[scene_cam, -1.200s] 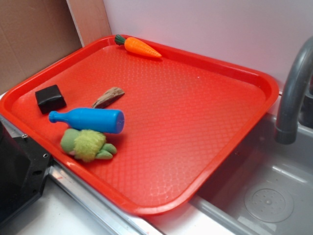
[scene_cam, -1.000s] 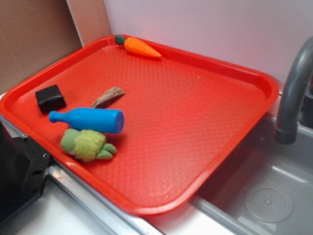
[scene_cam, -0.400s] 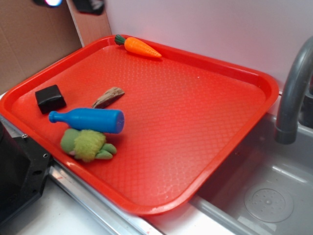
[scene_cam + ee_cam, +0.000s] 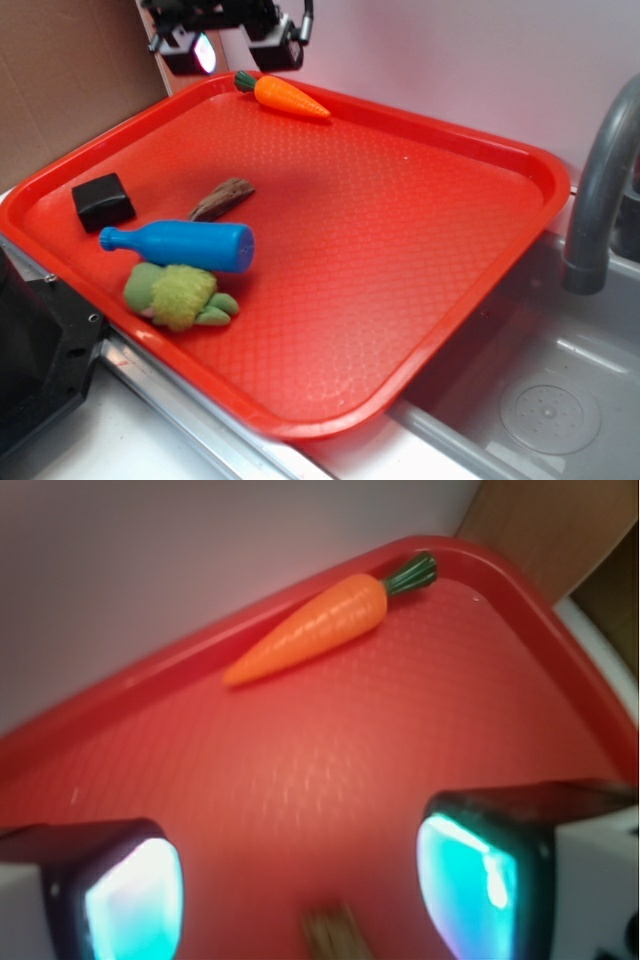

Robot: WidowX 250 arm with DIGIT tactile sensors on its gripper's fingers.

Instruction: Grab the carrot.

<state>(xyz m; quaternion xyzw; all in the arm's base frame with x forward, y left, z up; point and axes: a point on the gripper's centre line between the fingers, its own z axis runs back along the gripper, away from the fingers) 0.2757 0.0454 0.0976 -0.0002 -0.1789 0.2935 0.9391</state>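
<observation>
On the left of the red tray (image 4: 440, 260), a black block (image 4: 102, 200) is parked near the left rim. Just right of it and nearer, a blue bottle (image 4: 180, 244) is laid on its side, with a green plush (image 4: 178, 295) tucked right against its near side. A brown sliver (image 4: 222, 198) is seen just beyond the bottle, apart from it.

Up in the far left corner the gripper (image 4: 228, 42) is hung above the tray's edge, fingers (image 4: 480, 880) spread wide with nothing caught between them. In the wrist view the end of the brown sliver is seen on the tray between the two glowing pads.

The carrot (image 4: 285, 95) is found just right of the gripper, lying flat along the far rim, green cap toward the corner and tip pointed right. No contact with the fingers is seen.

Off the tray on the far right, a grey faucet (image 4: 600, 190) is stood over a sink (image 4: 540, 400).
</observation>
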